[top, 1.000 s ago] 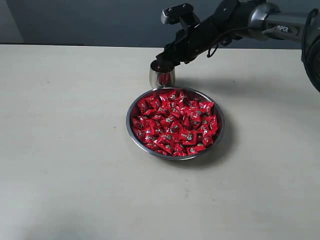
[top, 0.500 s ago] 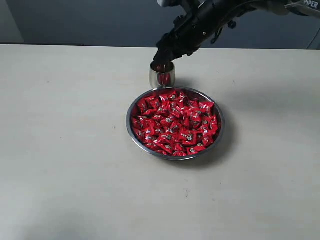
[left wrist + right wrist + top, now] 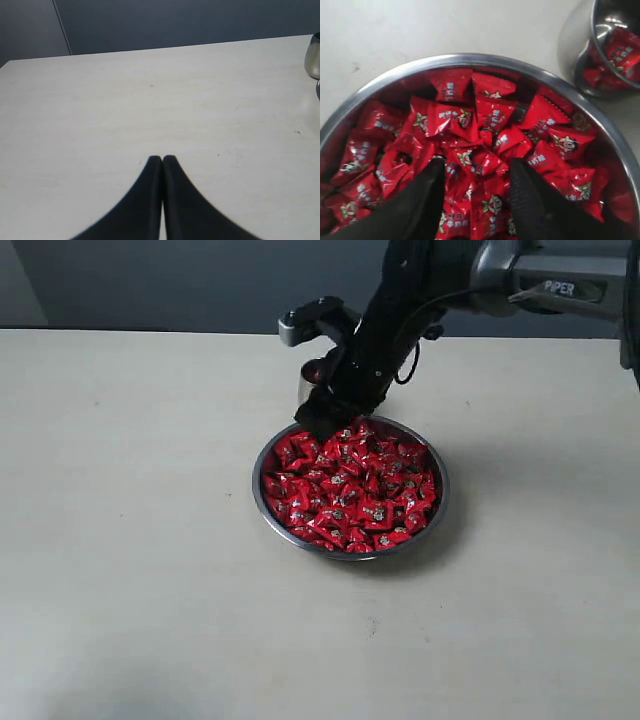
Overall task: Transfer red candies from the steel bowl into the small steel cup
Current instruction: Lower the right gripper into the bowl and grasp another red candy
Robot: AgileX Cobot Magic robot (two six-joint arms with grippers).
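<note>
Dozens of candies point(image 3: 490, 117) fill the bowl point(image 3: 470, 59); a few sit in the cup point(image 3: 572, 47) just beside it. Right gripper point(image 3: 477, 167) hovers spread open over them. I'd straddle just one on top and pinch its body, not the crimp. Left gripper point(image 3: 162, 160) is closed, parked well apart.

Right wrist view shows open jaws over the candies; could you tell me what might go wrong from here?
The candies lie packed and overlapping, so the jaws may pinch several, or a wrapper edge, and drop it.
The cup stands close beside the bowl; the right gripper could knock it over.
</note>
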